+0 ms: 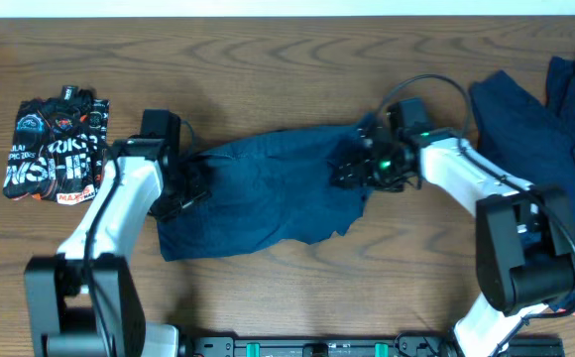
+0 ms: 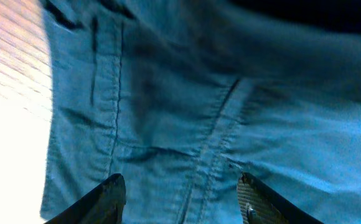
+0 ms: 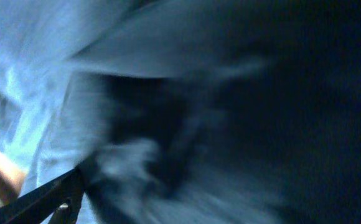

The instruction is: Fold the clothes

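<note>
Dead centre of the wooden table [image 1: 268,59]: navy shorts [image 1: 268,198], spread out but wrinkled, long side running 9 to 3 o'clock, bottom hem ragged toward 5 o'clock.

The left gripper [image 1: 190,186] is at the shorts' 9 o'clock edge, down low on the cloth. From the left wrist camera its fingers [image 2: 103,199] stand wide apart. Blue cloth fills the view, with one stitched seam running up at the left and another slanting up from between the fingers. Nothing is pinched.

The right gripper [image 1: 352,171] is at the shorts' 3 o'clock end, up toward the 2 o'clock corner, where the cloth bunches dark around it. The right wrist view is badly blurred. One dark finger [image 3: 50,199] shows at the lower left, and folds of cloth are right up against the lens. I can't tell whether those jaws are apart or clamped on the cloth.

A heap of navy clothes [image 1: 535,104] lies at the table's 2 o'clock, against the right edge and apart from the shorts. The right arm crosses in front of it.

A folded black printed garment [image 1: 55,149] with white and orange lettering sits at the table's 9 o'clock, near the left edge. It lies flat, beside the left arm and well apart from the shorts.
</note>
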`<state>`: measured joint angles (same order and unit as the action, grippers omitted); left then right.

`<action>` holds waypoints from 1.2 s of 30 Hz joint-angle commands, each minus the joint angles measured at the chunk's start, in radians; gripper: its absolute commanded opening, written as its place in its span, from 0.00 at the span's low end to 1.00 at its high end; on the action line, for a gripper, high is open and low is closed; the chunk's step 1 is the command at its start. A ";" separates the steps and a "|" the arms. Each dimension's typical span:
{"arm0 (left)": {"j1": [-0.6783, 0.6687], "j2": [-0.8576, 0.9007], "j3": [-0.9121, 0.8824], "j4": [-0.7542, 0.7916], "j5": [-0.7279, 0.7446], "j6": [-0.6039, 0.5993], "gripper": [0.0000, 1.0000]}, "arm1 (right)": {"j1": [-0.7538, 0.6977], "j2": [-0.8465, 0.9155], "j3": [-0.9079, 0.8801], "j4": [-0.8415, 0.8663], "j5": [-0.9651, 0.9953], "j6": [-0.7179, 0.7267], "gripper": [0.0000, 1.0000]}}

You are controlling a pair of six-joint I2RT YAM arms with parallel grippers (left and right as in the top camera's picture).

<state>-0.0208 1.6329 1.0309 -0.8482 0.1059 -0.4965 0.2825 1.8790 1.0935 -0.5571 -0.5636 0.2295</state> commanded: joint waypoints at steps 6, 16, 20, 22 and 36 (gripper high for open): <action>0.000 0.143 0.005 0.000 -0.047 0.014 0.60 | 0.155 0.058 -0.021 0.007 0.067 0.072 0.35; 0.000 0.174 0.005 0.003 -0.119 0.014 0.59 | 0.010 -0.051 0.198 -0.087 0.394 0.158 0.26; 0.000 0.174 0.005 0.019 -0.122 0.013 0.59 | -0.024 -0.112 0.342 -0.134 0.350 0.090 0.59; 0.000 0.174 0.005 0.024 -0.122 0.013 0.59 | -0.023 -0.134 0.385 -0.185 0.360 0.056 0.64; 0.000 0.174 0.005 0.023 -0.126 0.013 0.59 | -0.021 -0.109 0.132 -0.475 0.456 0.054 0.45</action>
<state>-0.0280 1.7870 1.0313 -0.8261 0.0265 -0.4927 0.2523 1.7622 1.2984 -1.0481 -0.0692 0.2947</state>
